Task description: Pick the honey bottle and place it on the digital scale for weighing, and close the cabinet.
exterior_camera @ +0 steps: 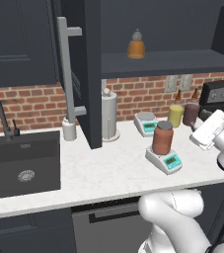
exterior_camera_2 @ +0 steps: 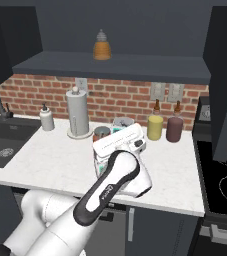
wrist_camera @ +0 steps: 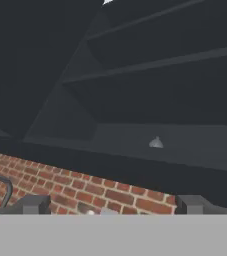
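The reddish-brown, grey-lidded jar (exterior_camera: 162, 138) stands on the small white digital scale (exterior_camera: 165, 160), centre-right. The two-finger gripper (wrist_camera: 112, 207) is spread, holding nothing. The dark open cabinet door (exterior_camera: 86, 74) could be missed or clipped by a wide swing.

Both base views look forward and down over the countertop (exterior_camera: 98, 173) from behind the arm, one from its left, one from its right, sharing the brick wall (exterior_camera_2: 130, 97) and open cabinet (exterior_camera: 91, 74). The hand view tilts upward, close beneath the cabinet shelf (wrist_camera: 175, 145).
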